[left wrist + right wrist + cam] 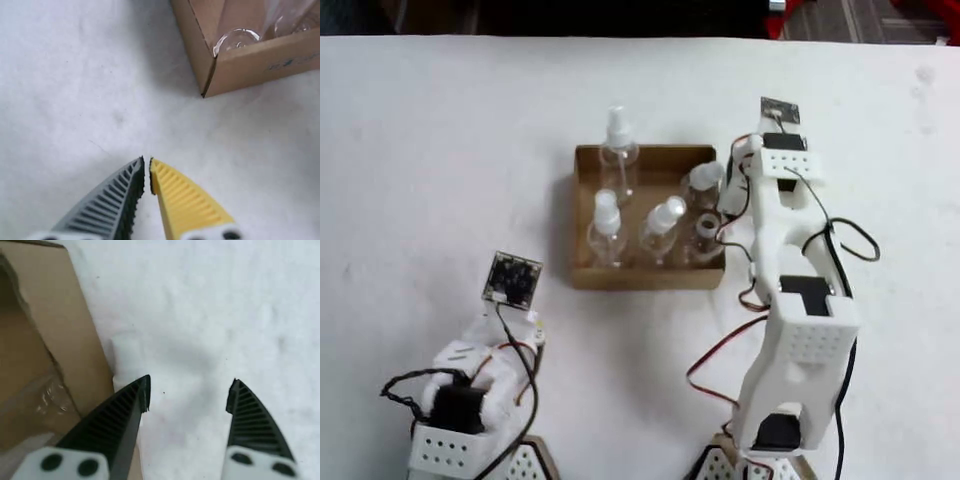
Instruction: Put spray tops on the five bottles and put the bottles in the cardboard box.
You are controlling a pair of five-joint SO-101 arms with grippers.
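a cardboard box [640,277] was seen at the middle of the white table [440,130], and five clear bottles [606,240] were counted standing inside it. white spray tops [617,122] were made out on three of them: one at the far left, one at the near left and one at the near middle. the far-right bottle [703,183] seemed to be topped in white, though it was partly hidden by the right arm [790,260]; whether the near-right bottle [705,238] was capped could not be told. the right arm was stretched along the box's right side, and the right end effector [190,390] was held wide apart over a white spray top lying on the table just beside the box wall, with nothing gripped. the left end effector [146,172] was closed to a narrow slit near the box's near-left corner, empty.
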